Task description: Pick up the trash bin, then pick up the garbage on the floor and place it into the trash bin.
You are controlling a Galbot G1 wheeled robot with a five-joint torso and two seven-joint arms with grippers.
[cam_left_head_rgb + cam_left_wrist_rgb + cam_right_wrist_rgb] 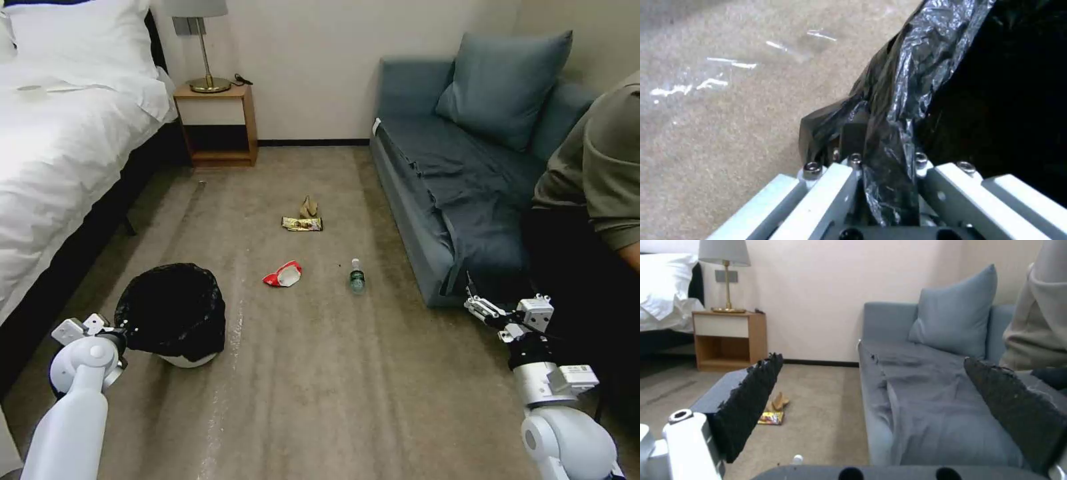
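Note:
The trash bin [175,313], white with a black liner bag, stands on the carpet at the lower left. My left gripper [119,331] is at its near rim, and in the left wrist view its fingers [853,140] are shut on the liner-covered rim [902,110]. On the floor ahead lie a red-and-white snack packet [283,274], a clear bottle with green label [357,276], a gold wrapper [302,224] [771,418] and a tan paper wad [309,207] [778,401]. My right gripper [477,300] hovers open near the sofa's front corner, its pads [751,406] far apart.
A bed [60,153] runs along the left, a wooden nightstand [220,123] with a lamp stands at the back wall. A blue sofa [453,173] lines the right, with a person's arm [600,167] beside it. Open carpet lies between.

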